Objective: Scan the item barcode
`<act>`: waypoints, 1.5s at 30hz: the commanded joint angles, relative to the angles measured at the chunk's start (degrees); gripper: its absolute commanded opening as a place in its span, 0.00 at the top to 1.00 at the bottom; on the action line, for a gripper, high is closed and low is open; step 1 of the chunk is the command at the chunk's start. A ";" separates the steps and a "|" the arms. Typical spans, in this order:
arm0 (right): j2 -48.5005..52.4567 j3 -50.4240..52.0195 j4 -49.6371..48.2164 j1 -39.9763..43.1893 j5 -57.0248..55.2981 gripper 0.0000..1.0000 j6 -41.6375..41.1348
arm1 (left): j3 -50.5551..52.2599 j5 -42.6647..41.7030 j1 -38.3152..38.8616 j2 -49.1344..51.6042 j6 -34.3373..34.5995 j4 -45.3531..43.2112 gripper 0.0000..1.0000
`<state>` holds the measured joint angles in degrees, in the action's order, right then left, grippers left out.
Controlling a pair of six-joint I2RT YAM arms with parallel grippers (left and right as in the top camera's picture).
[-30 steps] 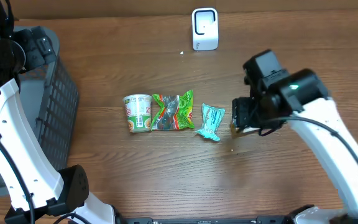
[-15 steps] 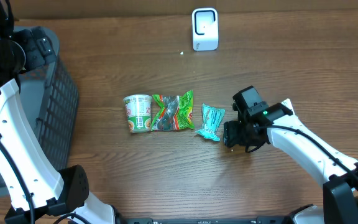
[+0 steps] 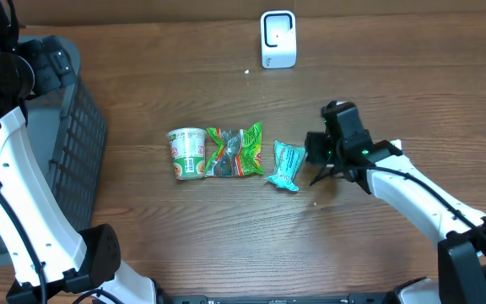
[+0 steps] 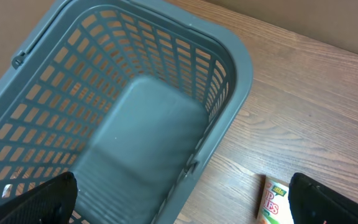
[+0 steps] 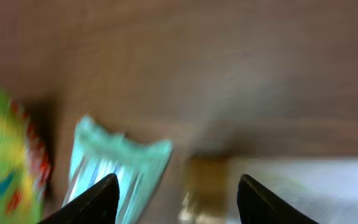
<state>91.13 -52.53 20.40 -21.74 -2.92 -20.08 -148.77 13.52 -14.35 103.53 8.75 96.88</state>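
Three items lie in a row mid-table: a noodle cup (image 3: 187, 154) on its side, a green snack packet (image 3: 235, 150) and a teal packet (image 3: 287, 165). My right gripper (image 3: 313, 152) hangs low just right of the teal packet, pointing at it, jaws open and empty. The right wrist view is blurred: the teal packet (image 5: 114, 168) shows off my left fingertip (image 5: 95, 200), and a brownish patch (image 5: 207, 186) lies between the fingers. My left gripper (image 4: 188, 205) is wide open over the grey basket (image 4: 229, 68), holding nothing. The white scanner (image 3: 278, 39) stands at the back.
The grey basket (image 3: 78, 135) fills the table's left side beneath the left arm. The noodle cup (image 4: 275, 202) peeks in beside the basket in the left wrist view. The right arm's white link (image 3: 420, 198) stretches from the front right corner.
The right arm has dropped low over the table and its gripper has swung in beside the teal packet, jaws somewhat narrower. Left arm and the items are unmoved.
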 commanded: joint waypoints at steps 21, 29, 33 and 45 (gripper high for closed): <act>2.38 -2.40 21.57 0.55 11.30 0.54 0.13 | -0.11 -0.04 0.02 0.24 -0.85 -0.09 0.00; 3.85 1.97 7.98 0.63 3.91 0.58 0.13 | -0.11 -0.04 0.02 0.24 -0.85 -0.09 0.00; 5.29 1.97 1.36 0.68 -2.73 0.59 -1.70 | -0.11 -0.02 0.02 0.24 -0.85 -0.09 0.00; 6.38 -16.85 10.25 9.97 0.48 0.49 1.27 | -0.11 -0.02 0.02 0.24 -0.85 -0.09 0.00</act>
<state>100.73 -58.35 23.64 -13.32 -7.84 -24.12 -148.77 13.54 -14.35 103.53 8.78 96.86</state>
